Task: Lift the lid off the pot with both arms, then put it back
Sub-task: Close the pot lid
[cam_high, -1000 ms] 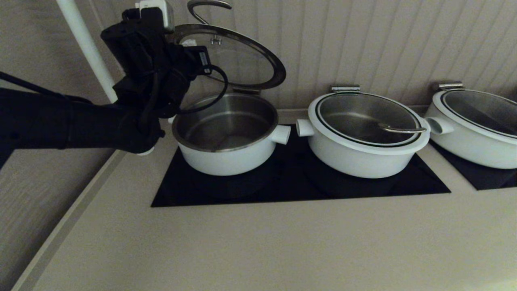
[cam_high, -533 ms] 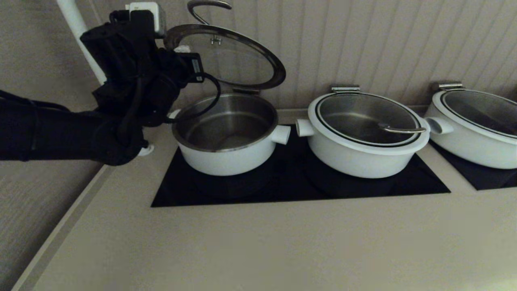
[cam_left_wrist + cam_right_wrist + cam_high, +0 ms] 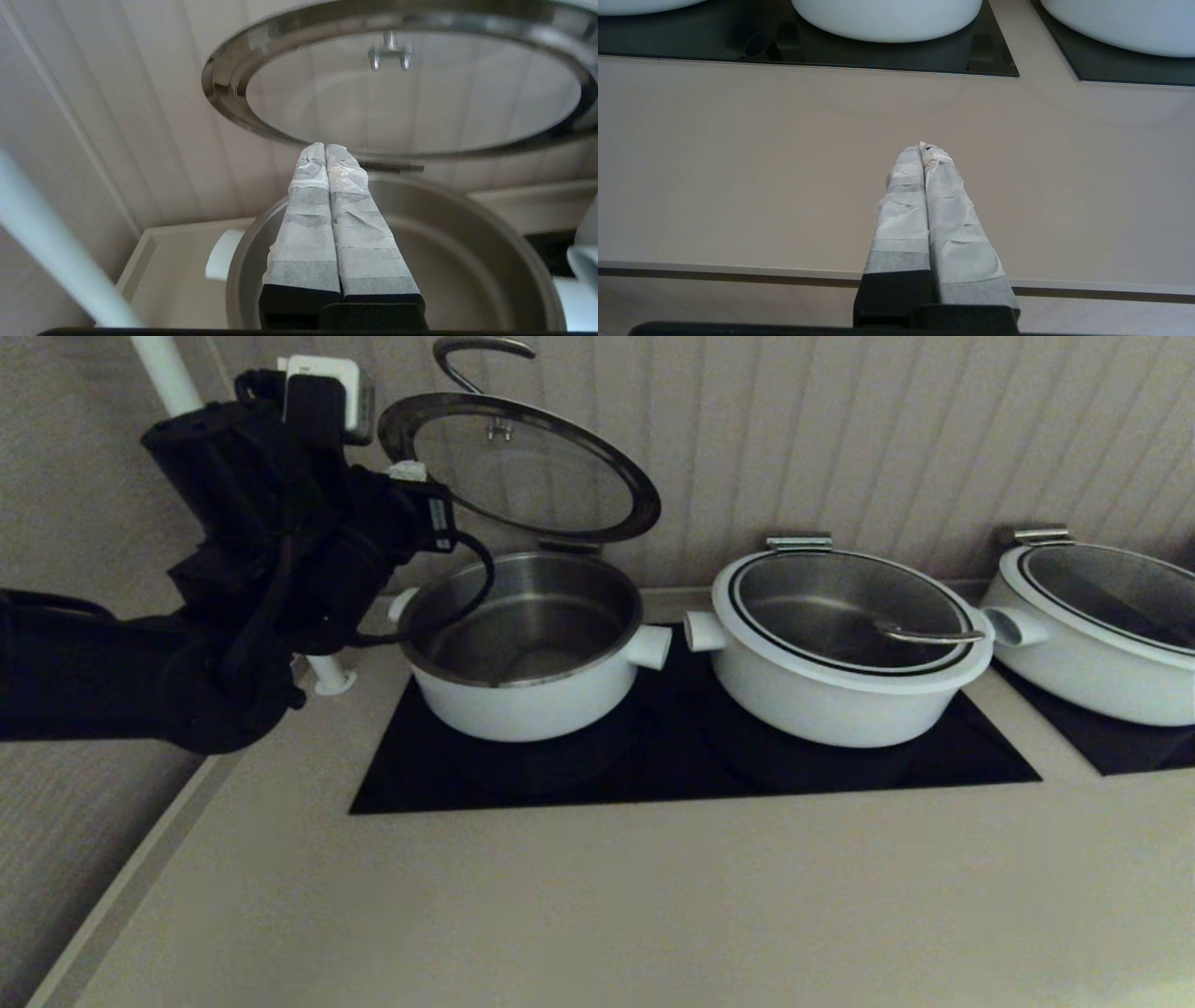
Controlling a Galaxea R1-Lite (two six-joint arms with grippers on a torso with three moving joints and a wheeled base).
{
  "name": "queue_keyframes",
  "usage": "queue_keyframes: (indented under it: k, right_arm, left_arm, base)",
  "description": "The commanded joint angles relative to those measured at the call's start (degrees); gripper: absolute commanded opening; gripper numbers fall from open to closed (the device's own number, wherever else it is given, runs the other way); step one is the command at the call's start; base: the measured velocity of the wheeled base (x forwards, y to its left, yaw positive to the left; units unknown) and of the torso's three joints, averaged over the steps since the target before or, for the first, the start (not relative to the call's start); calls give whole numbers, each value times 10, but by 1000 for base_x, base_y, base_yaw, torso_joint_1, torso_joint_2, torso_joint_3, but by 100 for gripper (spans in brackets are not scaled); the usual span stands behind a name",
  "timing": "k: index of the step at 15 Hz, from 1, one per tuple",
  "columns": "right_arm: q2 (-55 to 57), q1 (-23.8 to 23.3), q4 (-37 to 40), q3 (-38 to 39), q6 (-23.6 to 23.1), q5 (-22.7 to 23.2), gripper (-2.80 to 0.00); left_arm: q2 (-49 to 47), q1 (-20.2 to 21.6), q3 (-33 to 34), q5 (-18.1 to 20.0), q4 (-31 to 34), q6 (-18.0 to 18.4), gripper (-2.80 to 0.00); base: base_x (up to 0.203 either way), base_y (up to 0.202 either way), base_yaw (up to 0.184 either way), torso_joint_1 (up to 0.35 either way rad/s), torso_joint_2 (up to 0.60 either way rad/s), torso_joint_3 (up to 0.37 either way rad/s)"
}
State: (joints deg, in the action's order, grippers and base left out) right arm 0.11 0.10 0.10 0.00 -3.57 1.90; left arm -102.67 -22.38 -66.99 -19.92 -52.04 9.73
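Note:
The lid (image 3: pixel 523 467) stands tilted open above the pot (image 3: pixel 523 705), held up at its rear hinge, with its wire handle at the top. The steel inside of the pot is bare. My left gripper (image 3: pixel 408 472) is shut and empty, just left of the lid's left edge and above the pot's left rim. In the left wrist view its taped fingers (image 3: pixel 325 147) press together below the lid's underside (image 3: pixel 411 93) and over the pot (image 3: pixel 467 261). My right gripper (image 3: pixel 923 148) is shut and empty over the bare counter, out of the head view.
Two wider white pots (image 3: pixel 840 695) (image 3: pixel 1092 663) with closed lids stand to the right on black cooktops (image 3: pixel 653 775). A white pole (image 3: pixel 168 373) rises behind my left arm. The panelled wall is close behind the pots. Beige counter (image 3: pixel 597 896) runs in front.
My left arm has drawn back to the left, away from the lid's left edge. The lid has stayed tilted open. The pots have not moved.

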Motion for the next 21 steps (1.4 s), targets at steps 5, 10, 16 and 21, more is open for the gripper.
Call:
queue_keyframes:
  k: [5, 10, 16, 21]
  right_arm:
    - [0, 0, 0, 0, 0, 0, -280]
    - [0, 0, 0, 0, 0, 0, -280]
    - [0, 0, 0, 0, 0, 0, -280]
    - [0, 1, 0, 0, 0, 0, -280]
  left_arm:
    - [51, 0, 78, -3, -5, 4, -280]
    - [79, 1, 114, -4, -5, 12, -280]
    - [109, 2, 155, -4, -4, 13, -280]
    - [164, 2, 216, -3, -4, 30, -280]
  base:
    - [0, 0, 0, 0, 0, 0]
    - [0, 0, 0, 0, 0, 0]
    - [0, 0, 0, 0, 0, 0]
    - [0, 0, 0, 0, 0, 0]
